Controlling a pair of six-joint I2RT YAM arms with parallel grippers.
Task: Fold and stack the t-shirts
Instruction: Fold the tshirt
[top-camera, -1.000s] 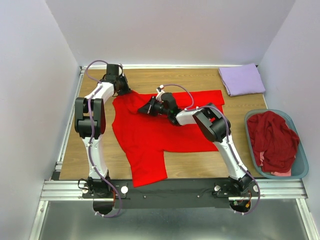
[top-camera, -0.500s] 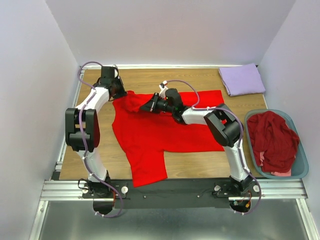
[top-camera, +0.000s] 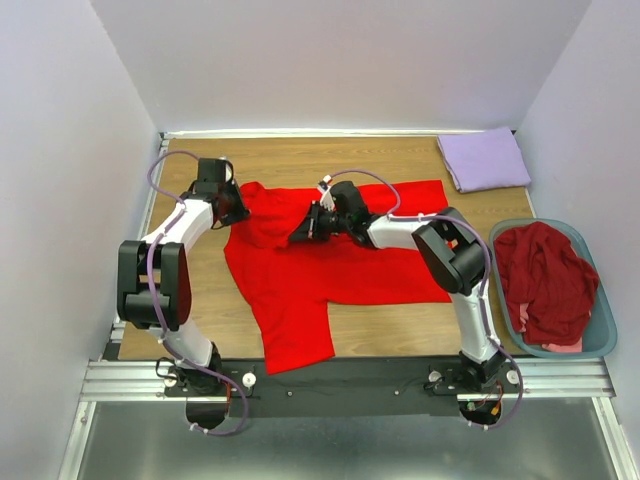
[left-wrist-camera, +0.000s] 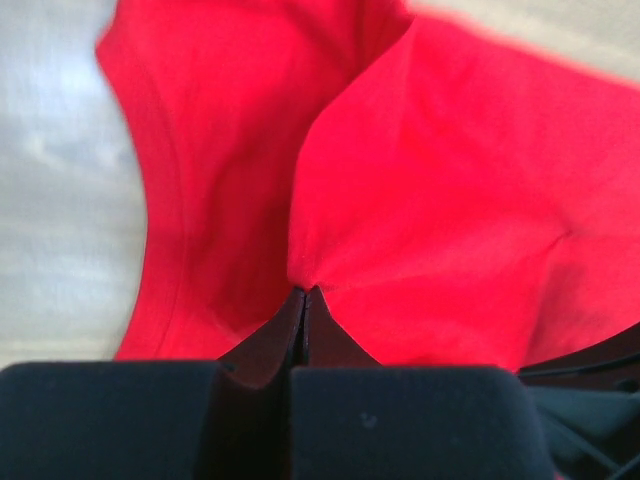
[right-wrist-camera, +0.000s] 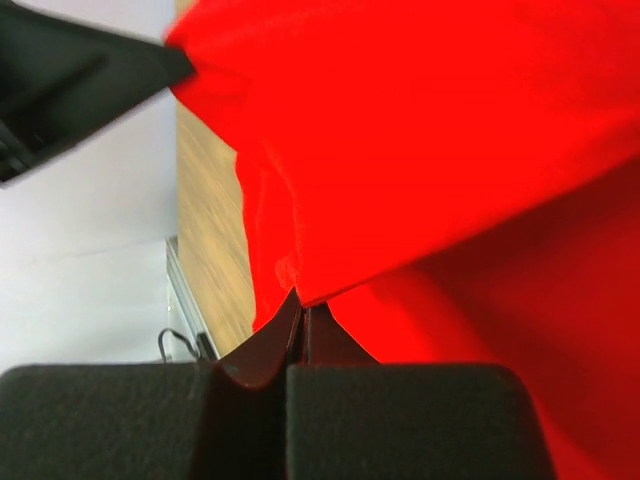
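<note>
- The left gripper (top-camera: 238, 208) is clenched on a pinch of the red shirt (top-camera: 330, 275). Its wrist view shows the tips (left-wrist-camera: 303, 292) meeting, with cloth gathered just ahead of them.
- The right gripper (top-camera: 301, 232) is clenched on the same shirt. In its wrist view an edge of cloth rises straight off the closed tips (right-wrist-camera: 300, 295).
- The span of cloth between the two grippers is lifted and rumpled. The rest of the shirt lies flat on the table (top-camera: 300, 160), behind the grippers toward the bases and out to the right of the right one.
- This looks like the first fold, bringing the held side over the body.
- Both grippers should travel at the same height and pace, so the held edge stays straight.
- The edge wants to be snug but not strained, since a hard pull would likely drag the flat part out of square.
- Both pinches look thin, so a slow carry is safer against slipping.
- Lower until the cloth rests on the shirt, then let go.
- A folded purple shirt (top-camera: 485, 158) lies well to the right of the right gripper.
- The basket (top-camera: 609, 330) of maroon shirts (top-camera: 545, 280) also sits to the right, nearer the bases.
</note>
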